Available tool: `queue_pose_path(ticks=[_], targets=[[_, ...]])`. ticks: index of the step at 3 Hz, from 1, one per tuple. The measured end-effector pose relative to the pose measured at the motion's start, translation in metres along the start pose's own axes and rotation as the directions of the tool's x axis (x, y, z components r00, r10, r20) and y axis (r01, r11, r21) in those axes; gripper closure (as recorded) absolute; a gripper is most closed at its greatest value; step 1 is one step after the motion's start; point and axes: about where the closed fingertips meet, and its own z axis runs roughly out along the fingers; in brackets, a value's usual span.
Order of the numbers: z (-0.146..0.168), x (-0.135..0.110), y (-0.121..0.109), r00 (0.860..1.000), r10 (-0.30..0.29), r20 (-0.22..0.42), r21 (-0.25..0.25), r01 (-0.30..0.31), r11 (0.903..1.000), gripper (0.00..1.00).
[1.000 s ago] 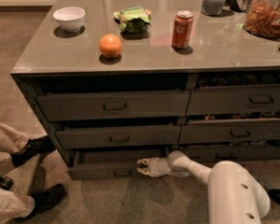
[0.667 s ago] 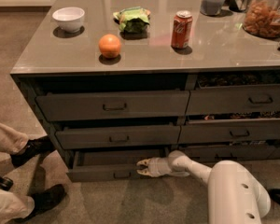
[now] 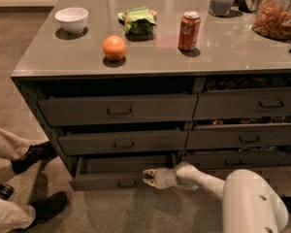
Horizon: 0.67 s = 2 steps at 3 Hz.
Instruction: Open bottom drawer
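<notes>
Camera view, looking down at a grey table (image 3: 242,52) with two stacks of three drawers under its top. The bottom drawer (image 3: 97,181), lowest of the left stack, stands partway out. Its shallow front sits forward of the drawers above it, and a strip of dark inside shows behind the front. Its small bar handle (image 3: 127,183) lies at the middle of the front.

The claw (image 3: 146,176) sits low, near the floor, at the right end of that drawer front and just right of the handle, pointing left. Its two pale fingers (image 3: 148,171) appear slightly parted, with a dark gap between them and nothing held, though the dim light makes this uncertain. The white arm (image 3: 206,181) runs right from the claw to the robot's large white body (image 3: 254,203) at the lower right.

The middle drawer (image 3: 87,143) and top drawer (image 3: 77,111) of the same stack are each slightly out. The right-hand stack (image 3: 247,103) shows snack packets in its gaps.

On the tabletop, from left to right: a white bowl (image 3: 71,18), an orange (image 3: 115,47), a green chip bag (image 3: 138,19), a red soda can (image 3: 189,30) standing upright, and a clear jar of snacks (image 3: 276,18) at the far right.

At the left edge, a person's legs in light trousers (image 3: 7,147) with black shoes (image 3: 31,157) rest on the carpet (image 3: 9,57).
</notes>
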Motion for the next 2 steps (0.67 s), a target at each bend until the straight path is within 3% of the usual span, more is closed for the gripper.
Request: queue_pose_path(ticks=[2], targets=[[-0.0096, -0.0088, -0.0045, 1.0, -0.017, -0.004, 0.024, 0.017, 0.9996, 1.0]])
